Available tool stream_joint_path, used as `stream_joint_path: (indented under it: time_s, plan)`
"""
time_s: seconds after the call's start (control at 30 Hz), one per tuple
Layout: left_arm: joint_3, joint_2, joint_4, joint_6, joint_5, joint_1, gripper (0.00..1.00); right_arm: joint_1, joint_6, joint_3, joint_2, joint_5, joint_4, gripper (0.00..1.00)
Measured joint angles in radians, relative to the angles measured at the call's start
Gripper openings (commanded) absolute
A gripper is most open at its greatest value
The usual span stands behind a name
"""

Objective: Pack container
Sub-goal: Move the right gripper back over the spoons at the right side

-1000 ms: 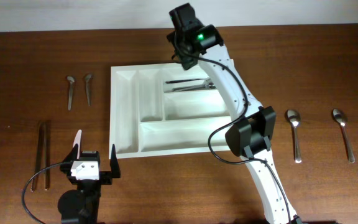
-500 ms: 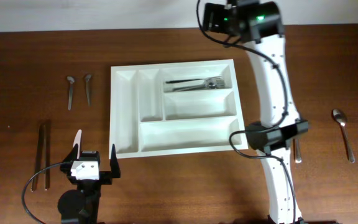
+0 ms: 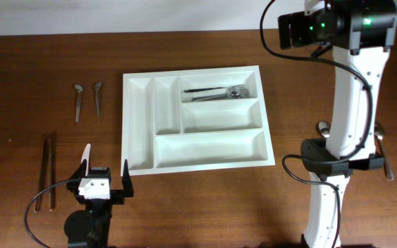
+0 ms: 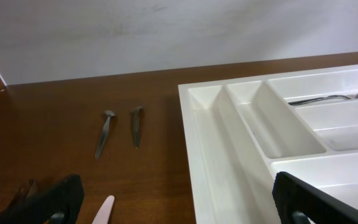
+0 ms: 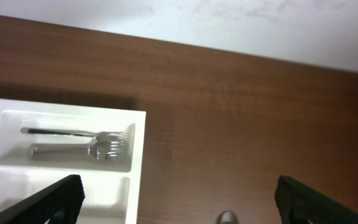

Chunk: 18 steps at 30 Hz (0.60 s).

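The container (image 3: pixel 125 124) is a large white cutlery tray in the middle of the table. Two forks (image 3: pixel 216 91) lie in its upper right long compartment; the other compartments look bare. My right gripper (image 3: pixel 286 31) hangs high, just past the tray's far right corner, open and holding nothing. In the right wrist view its open jaws (image 5: pixel 179 211) frame the tray's corner (image 5: pixel 138 155), the forks (image 5: pixel 79 142) and bare wood. My left gripper (image 3: pixel 104 176) sits low at the tray's near left corner, open and holding nothing (image 4: pixel 179 211), facing the tray's rim (image 4: pixel 207 149).
Two small spoons (image 3: pixel 78 102) lie left of the tray, also in the left wrist view (image 4: pixel 104 132). Two long dark utensils (image 3: pixel 49 171) lie at the far left. Two large spoons (image 3: pixel 322 127) lie right, partly behind my right arm. A pale pink tip (image 4: pixel 104 211) shows by the left fingers.
My right arm has swung right and up, from over the fork compartment to beyond the tray's far right corner, its jaws opening wider. The left arm has not moved.
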Motion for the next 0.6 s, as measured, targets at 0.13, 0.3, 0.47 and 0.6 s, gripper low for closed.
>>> stream_joint_path:
  time_s: [0.13,0.3,0.47,0.6]
  plan:
    - [0.0,0.0,0.0,0.0,0.0,0.0,0.99,0.004,-0.043,-0.126,-0.103,-0.003,0.0,0.99]
    - [0.0,0.0,0.0,0.0,0.0,0.0,0.99,0.003,-0.065,-0.447,-0.261,0.014,0.0,0.99]
    - [0.0,0.0,0.0,0.0,0.0,0.0,0.99,-0.026,-0.063,-0.816,-0.369,0.029,-0.001,0.99]
    - [0.0,0.0,0.0,0.0,0.0,0.0,0.99,-0.098,-0.066,-1.035,-0.389,0.032,-0.001,0.99]
